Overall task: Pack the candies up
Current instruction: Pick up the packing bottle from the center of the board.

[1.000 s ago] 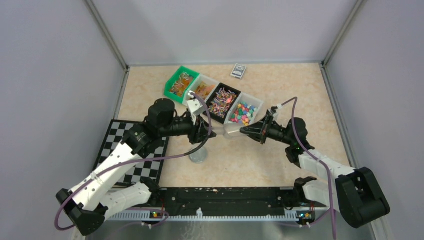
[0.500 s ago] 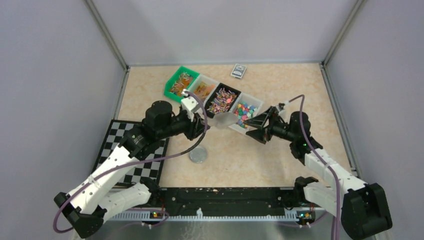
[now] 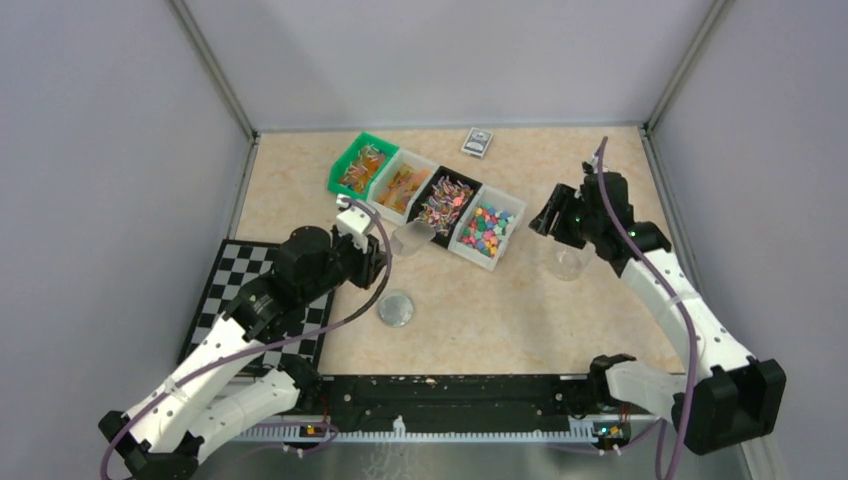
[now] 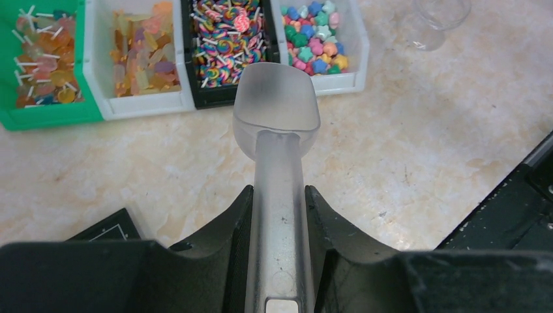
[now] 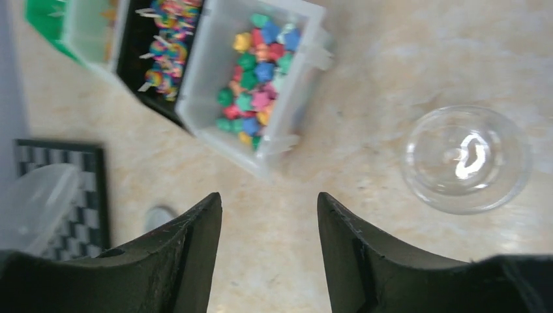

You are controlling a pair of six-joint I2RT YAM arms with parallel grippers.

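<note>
The candies lie in four bins in a row: orange and pink ones in the green bin, orange gummies, lollipops, and mixed bright pieces. My left gripper is shut on the handle of a frosted, empty scoop, whose bowl hangs just short of the black bin. My right gripper is open and holds nothing, high over the table right of the bins. A clear round cup stands empty beside it.
A round silver lid lies on the table in front of the bins. A checkerboard sits at the near left under my left arm. A small card box lies at the back. Grey walls close in three sides.
My right gripper opened, let go of the scoop and swung to the back right, over the cup. My left arm drew the scoop back and left, towards the black bin.
</note>
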